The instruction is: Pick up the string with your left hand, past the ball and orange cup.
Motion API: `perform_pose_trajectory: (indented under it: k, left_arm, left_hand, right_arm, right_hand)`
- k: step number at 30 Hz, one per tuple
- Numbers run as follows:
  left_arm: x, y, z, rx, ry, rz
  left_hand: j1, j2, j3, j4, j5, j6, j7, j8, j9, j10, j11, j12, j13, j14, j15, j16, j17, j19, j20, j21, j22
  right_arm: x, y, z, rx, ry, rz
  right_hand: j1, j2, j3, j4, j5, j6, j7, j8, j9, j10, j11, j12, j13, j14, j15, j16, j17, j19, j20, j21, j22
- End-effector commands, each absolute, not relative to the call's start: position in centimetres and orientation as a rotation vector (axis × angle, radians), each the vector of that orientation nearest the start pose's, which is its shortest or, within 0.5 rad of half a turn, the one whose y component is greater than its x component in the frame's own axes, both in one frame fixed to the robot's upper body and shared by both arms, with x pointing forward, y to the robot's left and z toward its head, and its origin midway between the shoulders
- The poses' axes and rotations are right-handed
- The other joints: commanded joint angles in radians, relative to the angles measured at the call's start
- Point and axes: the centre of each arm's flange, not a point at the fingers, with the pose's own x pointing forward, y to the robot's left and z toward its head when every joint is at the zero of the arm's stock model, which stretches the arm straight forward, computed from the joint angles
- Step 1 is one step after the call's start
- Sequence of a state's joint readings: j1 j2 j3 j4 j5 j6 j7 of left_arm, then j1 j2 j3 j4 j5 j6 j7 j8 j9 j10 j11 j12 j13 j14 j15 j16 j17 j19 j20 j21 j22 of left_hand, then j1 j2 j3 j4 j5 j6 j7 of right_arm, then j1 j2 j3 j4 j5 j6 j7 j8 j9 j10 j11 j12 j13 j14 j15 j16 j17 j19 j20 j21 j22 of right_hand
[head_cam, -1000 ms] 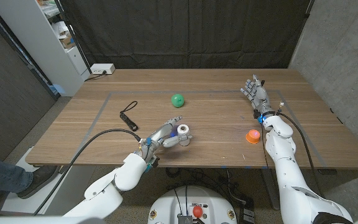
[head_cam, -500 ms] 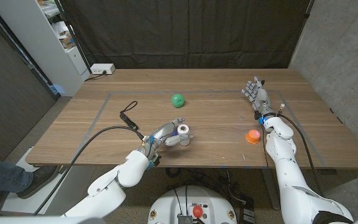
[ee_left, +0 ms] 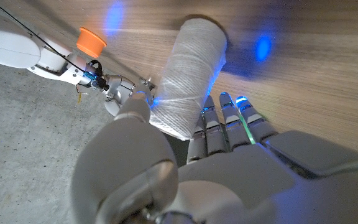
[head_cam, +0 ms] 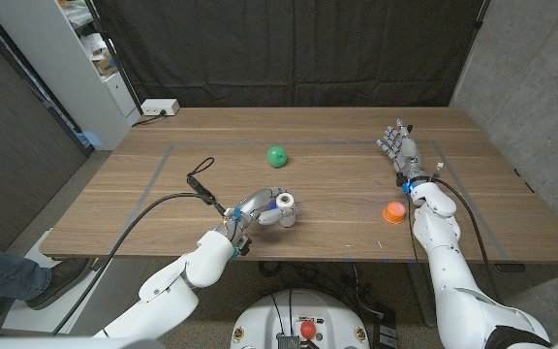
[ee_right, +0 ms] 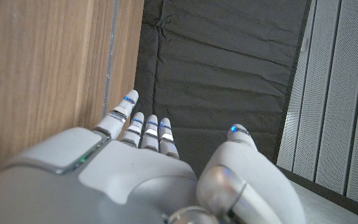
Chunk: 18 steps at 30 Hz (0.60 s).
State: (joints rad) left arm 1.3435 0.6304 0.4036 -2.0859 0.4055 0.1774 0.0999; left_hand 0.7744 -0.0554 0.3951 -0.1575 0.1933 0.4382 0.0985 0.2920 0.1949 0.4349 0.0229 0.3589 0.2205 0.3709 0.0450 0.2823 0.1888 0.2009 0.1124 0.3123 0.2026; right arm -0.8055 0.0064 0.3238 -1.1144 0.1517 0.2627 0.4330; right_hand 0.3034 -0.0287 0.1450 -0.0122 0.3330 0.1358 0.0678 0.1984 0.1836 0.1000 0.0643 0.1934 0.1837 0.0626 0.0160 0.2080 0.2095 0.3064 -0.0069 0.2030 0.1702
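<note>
Left hand (head_cam: pixel 257 210) around string spool (head_cam: pixel 286 206), fingers and thumb still closing on it | spool at 6 o'clock of green ball (head_cam: pixel 277 155), apparently not yet lifted off tabletop (head_cam: pixel 337 199) | orange cup (head_cam: pixel 393 211) at spool's 3 o'clock, contents not discernible | right hand (head_cam: pixel 399 147) spread, holding nothing, at cup's 12 o'clock

Black strap (head_cam: pixel 200 179) on table (head_cam: pixel 337 131); white power strip (head_cam: pixel 159 108) behind.

surface: brown wooden tabletop (head_cam: pixel 337 208)
on it: green round ball (head_cam: pixel 277 155); small orange plastic cup (head_cam: pixel 393 211); black strap-like object (head_cam: pixel 199 182); white spool of string (head_cam: pixel 286 206)
</note>
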Motion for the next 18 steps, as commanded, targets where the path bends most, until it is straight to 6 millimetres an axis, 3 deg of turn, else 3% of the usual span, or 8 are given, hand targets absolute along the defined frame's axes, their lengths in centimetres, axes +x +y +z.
perform_pose_trajectory:
  k: [1,6,9,18]
  left_arm:
    - [49.59,15.96,-12.0,0.948,-0.557,-0.174]
    - [49.57,15.87,-11.9,0.951,-0.553,-0.175]
    - [49.6,15.81,-11.93,0.953,-0.549,-0.176]
    - [49.45,15.8,-11.72,0.949,-0.556,-0.165]
  left_hand:
    - [0.038,0.011,-0.005,-0.003,-0.007,0.055,-0.006,0.015,0.006,0.057,-0.019,0.015,0.006,0.056,-0.015,0.02,0.004,0.059,0.007,0.026,0.007]
    - [0.073,0.022,-0.002,-0.008,-0.01,0.079,-0.011,0.019,0.007,0.082,-0.042,0.019,0.009,0.087,-0.029,0.028,0.006,0.113,0.017,0.049,0.009]
    - [0.092,0.03,-0.001,-0.009,-0.013,0.098,-0.012,0.023,0.008,0.093,-0.018,0.02,0.011,0.1,-0.034,0.032,0.007,0.142,0.019,0.062,0.01]
    - [0.187,0.078,0.024,-0.022,-0.007,0.109,-0.009,0.02,0.012,0.113,-0.022,0.022,0.019,0.128,-0.038,0.043,0.012,0.2,0.026,0.091,0.013]
  right_arm:
    - [66.99,-32.96,-5.1,0.176,-0.632,0.133]
    - [66.93,-33.09,-5.19,0.176,-0.63,0.132]
    - [66.89,-33.14,-5.28,0.176,-0.628,0.132]
    - [66.78,-33.24,-5.34,0.174,-0.627,0.129]
  right_hand:
    - [0.011,0.004,-0.001,0.0,0.005,0.007,-0.005,-0.002,0.006,0.013,0.001,0.001,0.006,0.006,0.005,0.0,0.0,0.004,0.001,-0.006,0.001]
    - [0.011,0.004,-0.001,0.0,0.005,0.007,-0.005,-0.002,0.006,0.013,-0.002,0.001,0.006,0.006,0.006,0.0,0.0,0.004,0.002,-0.006,0.001]
    - [0.011,0.005,-0.001,0.0,0.006,0.007,-0.005,-0.001,0.006,0.013,-0.001,0.001,0.006,0.005,0.006,-0.001,0.0,0.004,0.001,-0.006,0.001]
    - [0.011,0.005,-0.002,-0.001,0.006,0.007,-0.006,-0.002,0.006,0.013,-0.002,0.001,0.006,0.005,0.008,-0.001,0.0,0.005,0.002,-0.007,0.001]
